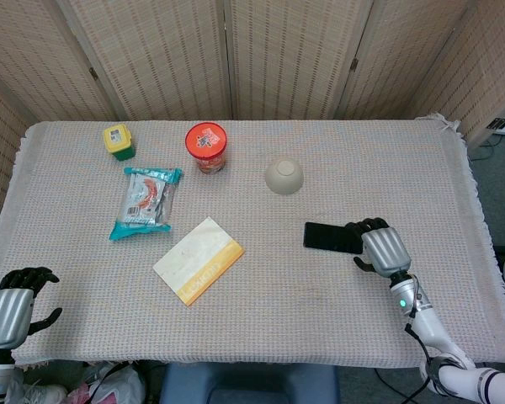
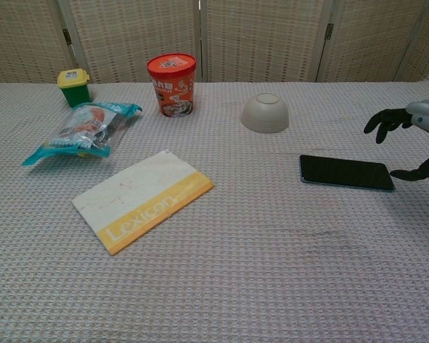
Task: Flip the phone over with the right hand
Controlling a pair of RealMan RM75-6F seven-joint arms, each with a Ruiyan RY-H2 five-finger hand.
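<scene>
A black phone (image 1: 330, 237) (image 2: 345, 172) lies flat on the woven cloth, right of centre, dark face up. My right hand (image 1: 382, 248) (image 2: 413, 139) hovers at the phone's right end with its fingers spread and nothing in them; in the chest view its dark fingers (image 2: 383, 121) hang just above and beside the phone's right edge, apart from it. My left hand (image 1: 11, 307) stays at the near left edge of the table, fingers apart and empty, and is outside the chest view.
An upturned beige bowl (image 1: 284, 176) sits behind the phone. Further left are a red cup of noodles (image 1: 206, 147), a green and yellow container (image 1: 118, 141), a snack packet (image 1: 146, 201) and a white and yellow booklet (image 1: 198, 259). The table's right edge (image 1: 480, 236) is close.
</scene>
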